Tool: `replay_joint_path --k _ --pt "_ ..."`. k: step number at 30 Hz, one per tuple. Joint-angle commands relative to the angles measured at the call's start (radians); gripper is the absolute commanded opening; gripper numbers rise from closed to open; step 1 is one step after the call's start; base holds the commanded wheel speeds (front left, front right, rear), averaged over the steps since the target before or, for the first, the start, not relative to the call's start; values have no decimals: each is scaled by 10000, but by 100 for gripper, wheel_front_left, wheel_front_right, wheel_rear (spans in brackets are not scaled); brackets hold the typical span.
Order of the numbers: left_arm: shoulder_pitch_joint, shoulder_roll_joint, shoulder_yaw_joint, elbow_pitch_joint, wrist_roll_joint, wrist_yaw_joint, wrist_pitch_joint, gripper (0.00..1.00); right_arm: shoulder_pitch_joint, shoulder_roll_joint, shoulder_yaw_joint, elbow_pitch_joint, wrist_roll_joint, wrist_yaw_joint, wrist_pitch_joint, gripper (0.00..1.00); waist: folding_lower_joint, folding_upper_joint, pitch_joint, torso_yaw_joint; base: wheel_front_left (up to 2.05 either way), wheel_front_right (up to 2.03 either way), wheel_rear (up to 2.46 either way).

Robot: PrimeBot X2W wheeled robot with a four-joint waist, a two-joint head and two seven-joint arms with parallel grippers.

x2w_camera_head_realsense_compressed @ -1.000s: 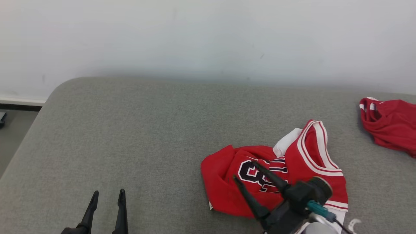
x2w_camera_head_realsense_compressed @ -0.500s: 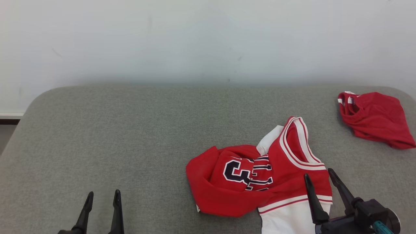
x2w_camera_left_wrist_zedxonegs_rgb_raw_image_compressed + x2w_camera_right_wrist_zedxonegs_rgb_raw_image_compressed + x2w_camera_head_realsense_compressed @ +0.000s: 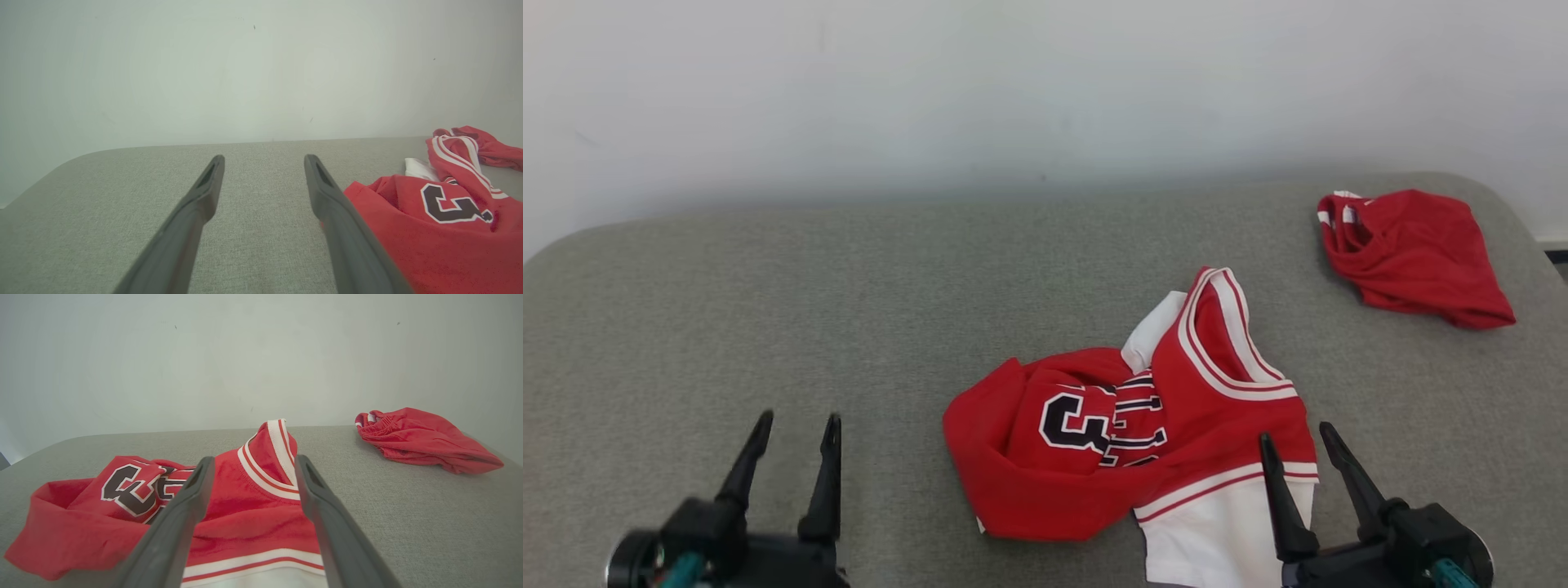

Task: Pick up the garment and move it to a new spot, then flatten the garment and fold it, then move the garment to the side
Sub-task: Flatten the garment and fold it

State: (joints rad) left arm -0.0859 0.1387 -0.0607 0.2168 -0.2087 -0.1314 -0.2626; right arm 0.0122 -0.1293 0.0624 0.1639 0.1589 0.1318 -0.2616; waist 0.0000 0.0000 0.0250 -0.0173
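A crumpled red jersey (image 3: 1127, 433) with white trim and dark numerals lies on the grey surface (image 3: 849, 310), right of centre; it also shows as the jersey (image 3: 441, 220) at the right of the left wrist view and the jersey (image 3: 245, 498) ahead in the right wrist view. My right gripper (image 3: 1298, 437) stands open at the jersey's near right edge, above its white hem, holding nothing. My left gripper (image 3: 796, 425) is open over bare fabric, well left of the jersey. In the wrist views the left gripper (image 3: 263, 161) and right gripper (image 3: 251, 461) both show spread fingers.
A second red garment (image 3: 1413, 257) lies bunched at the far right corner, also seen as the red garment (image 3: 425, 439). A pale wall (image 3: 1045, 90) rises behind the surface. Its rounded right edge (image 3: 1523, 237) is close to that bunched garment.
The camera has swung right, shifting the scene left. My right gripper pulled off the jersey's numerals to its right near edge. My left gripper has come further up into view.
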Motion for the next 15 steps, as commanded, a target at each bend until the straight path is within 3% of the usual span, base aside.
replay_joint_path --k 1,6,15 --pt "-466 346 -245 150 -185 19 70 100 -174 87 71 32 -54 -27 -43 100 0 0 267 -296 0 0 0" --pt "-2024 1584 -1497 622 -1432 17 830 100 -546 229 213 240 -8 -28 -43 100 0 0 602 -742 0 0 0" --pt "-3718 3715 -4272 932 -4939 18 3166 100 -1006 524 395 591 13 -27 -43 100 0 0 1040 -1509 0 0 0"
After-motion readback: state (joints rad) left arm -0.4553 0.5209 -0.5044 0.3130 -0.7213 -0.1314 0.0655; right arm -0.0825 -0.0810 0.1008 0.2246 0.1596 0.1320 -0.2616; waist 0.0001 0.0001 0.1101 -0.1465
